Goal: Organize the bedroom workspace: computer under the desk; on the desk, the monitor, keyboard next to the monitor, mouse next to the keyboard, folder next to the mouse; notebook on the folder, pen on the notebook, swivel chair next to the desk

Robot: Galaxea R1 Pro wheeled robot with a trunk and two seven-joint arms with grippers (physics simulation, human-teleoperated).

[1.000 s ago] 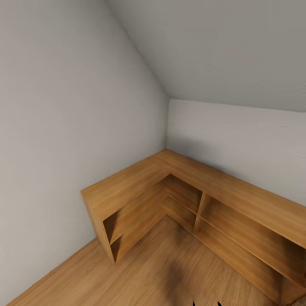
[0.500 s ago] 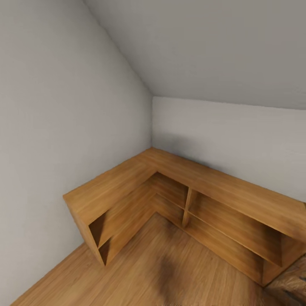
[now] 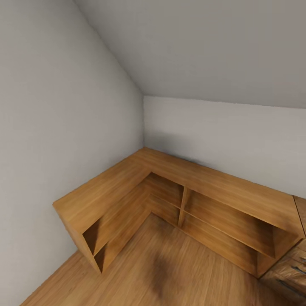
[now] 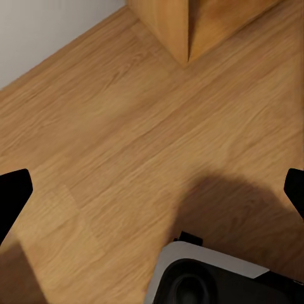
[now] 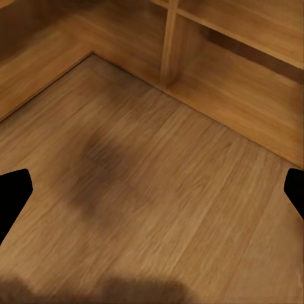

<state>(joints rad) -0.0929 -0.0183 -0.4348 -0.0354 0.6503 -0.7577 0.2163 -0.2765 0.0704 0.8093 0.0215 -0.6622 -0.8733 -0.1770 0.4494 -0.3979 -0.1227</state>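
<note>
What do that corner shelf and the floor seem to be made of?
The corner shelf looks like honey-coloured wood or veneer with a matte finish: grain streaks run along its top. The floor looks like wood planks or laminate in a similar tone, showing board seams and grain.

Matt warm-grained wood on the corner shelving (image 3: 127,178) and floor (image 3: 178,276) (walls (image 3: 51,127) plain, smooth grey).

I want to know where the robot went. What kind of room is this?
Probably a corner of a room in a house, maybe an attic-like one. A low L-shaped wooden shelf unit hugs two plain grey walls, the ceiling slants, and the floor is wood planks.
</note>
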